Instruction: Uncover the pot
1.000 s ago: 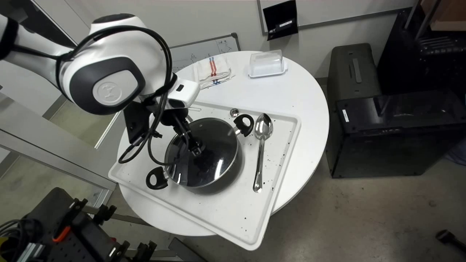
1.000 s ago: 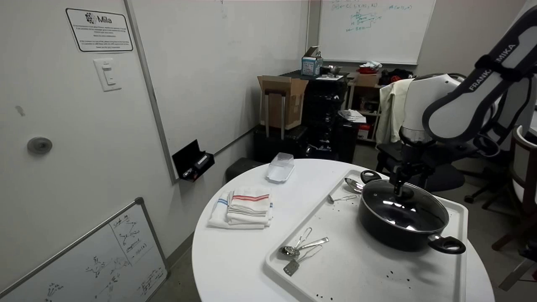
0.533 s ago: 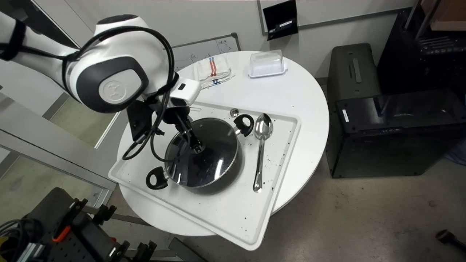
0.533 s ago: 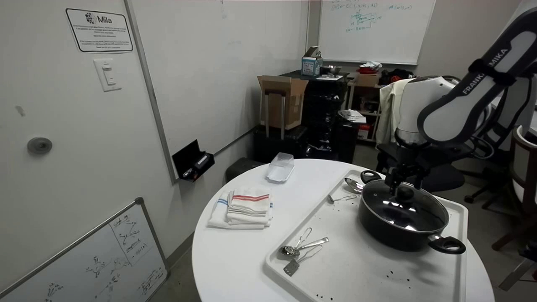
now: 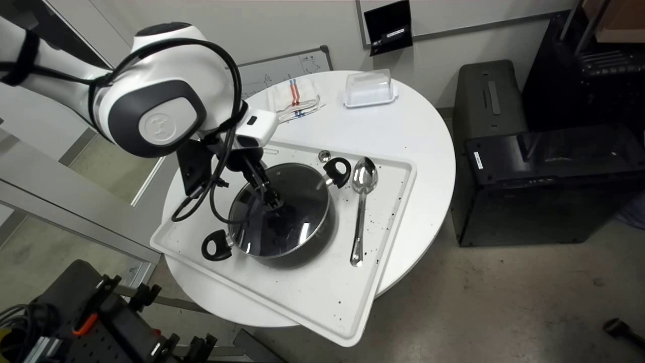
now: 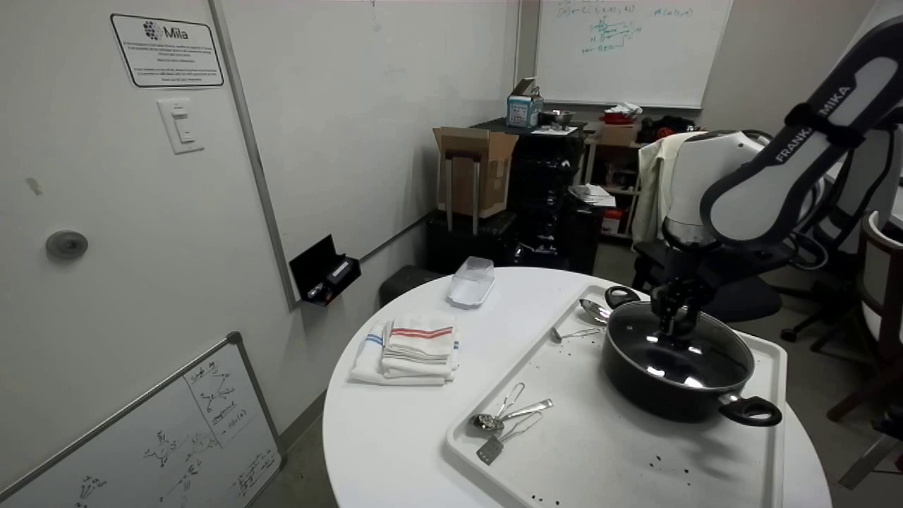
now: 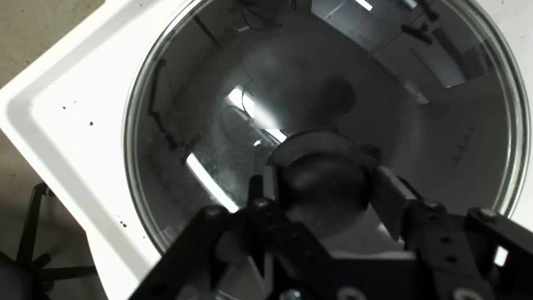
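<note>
In the wrist view, the Robotiq gripper grasps the black knob, its finger pads bearing on either side of it. The round glass lid spreads beneath and around the fingers, room lights mirrored in it. Well apart from them, past the lid's rim, shows a corner of the white tray.

In an exterior view, the fingers point down at the middle of the lid. Directly under them stands the shallow black pot, covered, its loop handles on opposite sides of the fingers. Beyond one handle from them, a steel serving spoon lies on the tray; farther off, on the round white table, sit a butter dish with a clear cover and folded dish towels.

In an exterior view, the lid rests on the pot's rim below the fingers. A steel ladle lies near them, beside the pot; a spatula and other steel utensils lie well apart from them, toward a tray corner.
</note>
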{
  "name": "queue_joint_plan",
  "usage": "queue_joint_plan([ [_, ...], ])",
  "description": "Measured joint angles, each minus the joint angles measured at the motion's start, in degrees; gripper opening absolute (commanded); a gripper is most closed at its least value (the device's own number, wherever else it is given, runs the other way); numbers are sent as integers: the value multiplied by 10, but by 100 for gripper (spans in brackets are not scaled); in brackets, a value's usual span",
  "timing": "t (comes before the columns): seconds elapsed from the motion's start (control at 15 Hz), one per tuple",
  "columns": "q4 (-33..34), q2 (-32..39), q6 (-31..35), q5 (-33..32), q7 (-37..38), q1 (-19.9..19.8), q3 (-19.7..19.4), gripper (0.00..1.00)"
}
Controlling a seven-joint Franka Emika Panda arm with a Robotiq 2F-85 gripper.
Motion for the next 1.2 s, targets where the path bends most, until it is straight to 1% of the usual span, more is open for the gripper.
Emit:
queue_joint_plan([
  [0.13,0,-4,1,2,0,0,0,25],
  [0.67,-8,-10,11,3,-3,0,-1,25],
  [1.2,-55,-77,17,8,-26,0,14,25],
])
